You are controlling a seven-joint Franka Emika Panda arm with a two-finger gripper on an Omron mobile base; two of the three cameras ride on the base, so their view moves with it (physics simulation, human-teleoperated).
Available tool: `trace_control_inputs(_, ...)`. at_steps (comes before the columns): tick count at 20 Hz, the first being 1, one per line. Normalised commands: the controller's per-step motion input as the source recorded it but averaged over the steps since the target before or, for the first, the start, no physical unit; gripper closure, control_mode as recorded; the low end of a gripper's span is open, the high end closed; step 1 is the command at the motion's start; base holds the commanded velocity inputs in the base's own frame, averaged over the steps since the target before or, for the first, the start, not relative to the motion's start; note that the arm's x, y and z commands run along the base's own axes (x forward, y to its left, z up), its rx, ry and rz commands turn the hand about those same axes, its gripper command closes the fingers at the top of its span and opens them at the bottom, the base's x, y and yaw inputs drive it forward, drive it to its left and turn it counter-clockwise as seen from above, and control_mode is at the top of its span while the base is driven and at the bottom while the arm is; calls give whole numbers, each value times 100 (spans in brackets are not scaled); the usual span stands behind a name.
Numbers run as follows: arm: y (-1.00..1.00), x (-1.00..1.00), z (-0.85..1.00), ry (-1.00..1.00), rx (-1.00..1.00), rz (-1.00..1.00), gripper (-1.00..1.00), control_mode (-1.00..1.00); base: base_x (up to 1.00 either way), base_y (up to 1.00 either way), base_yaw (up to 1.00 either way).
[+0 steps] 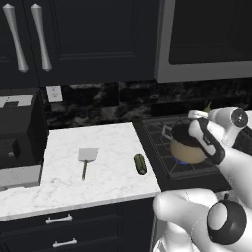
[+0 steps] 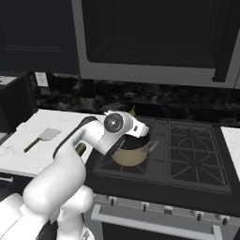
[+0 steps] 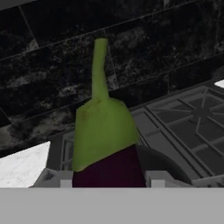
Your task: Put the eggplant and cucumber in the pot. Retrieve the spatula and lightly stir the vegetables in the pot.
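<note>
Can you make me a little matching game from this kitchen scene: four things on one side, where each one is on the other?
Things:
1. eggplant
2. cucumber
3. spatula
4. pot

Places:
A. lying flat on the white marble counter, well left of the stove
B. standing on the stove's front left burner
C. gripped in the robot's hand, green stem cap pointing away from it
D. lying on the counter close to the stove's edge

Pairs: 1-C, 2-D, 3-A, 4-B
</note>
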Motion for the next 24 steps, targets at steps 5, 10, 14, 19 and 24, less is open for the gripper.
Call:
trace_control_inputs(5, -7, 24, -35, 1, 0, 0, 100, -100, 0, 0, 0)
trace_control_inputs(10, 1, 0, -39, -1, -3, 0, 100, -100, 0, 0, 0)
trace_control_inputs(14, 4, 15, -34, 0, -5, 0, 100, -100, 0, 0, 0)
trace_control_inputs(19, 12, 9, -11, 0, -7, 0, 100, -100, 0, 0, 0)
trace_control_inputs(24, 6, 0, 0, 0, -7, 0, -100, -100, 0, 0, 0)
